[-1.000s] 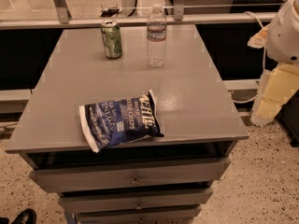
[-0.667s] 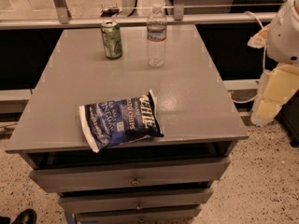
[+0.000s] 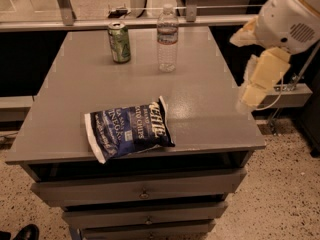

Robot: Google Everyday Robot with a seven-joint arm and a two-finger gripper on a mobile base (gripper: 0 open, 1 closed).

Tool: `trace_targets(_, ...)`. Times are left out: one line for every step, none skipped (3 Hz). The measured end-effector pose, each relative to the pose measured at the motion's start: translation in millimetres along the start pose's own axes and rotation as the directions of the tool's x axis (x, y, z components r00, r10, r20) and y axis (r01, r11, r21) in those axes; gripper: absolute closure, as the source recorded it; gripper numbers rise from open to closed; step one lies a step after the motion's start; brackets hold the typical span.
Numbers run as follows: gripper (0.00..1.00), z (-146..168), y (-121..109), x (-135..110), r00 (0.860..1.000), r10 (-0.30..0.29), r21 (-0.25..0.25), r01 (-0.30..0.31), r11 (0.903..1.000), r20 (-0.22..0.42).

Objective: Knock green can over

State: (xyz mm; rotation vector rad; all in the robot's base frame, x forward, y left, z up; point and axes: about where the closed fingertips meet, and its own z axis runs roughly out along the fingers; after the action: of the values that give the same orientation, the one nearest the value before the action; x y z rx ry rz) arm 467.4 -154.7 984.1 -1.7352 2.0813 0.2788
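Observation:
The green can [image 3: 119, 42] stands upright at the far left-centre of the grey table [image 3: 200, 104]. It has pale mottled markings and a silver top. My gripper [image 3: 259, 81] is cream-coloured and hangs below the white arm joint [image 3: 292, 19], at the table's right edge. It is far to the right of the can and nearer the front, and touches nothing.
A clear water bottle [image 3: 167, 38] stands upright just right of the can. A blue chip bag [image 3: 129, 129] lies near the table's front edge. Drawers [image 3: 142, 191] sit below the tabletop. A rail [image 3: 150, 21] runs behind the table.
The arm and gripper have moved a little left, closer to the table's right edge. The can, bottle and bag have not moved.

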Motion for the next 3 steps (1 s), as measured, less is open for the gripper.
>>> trace_targets(0.0,7,-3,-93,0.969,-0.046,-0.073,0.065,0.9952,0.242)
trace_targets(0.0,3,5,-161,0.92,-0.042,-0.123,0.097,0.9876,0.391)
trace_targets(0.0,4,3,-164,0.917,-0.051,-0.109,0.102,0.9888,0.395)
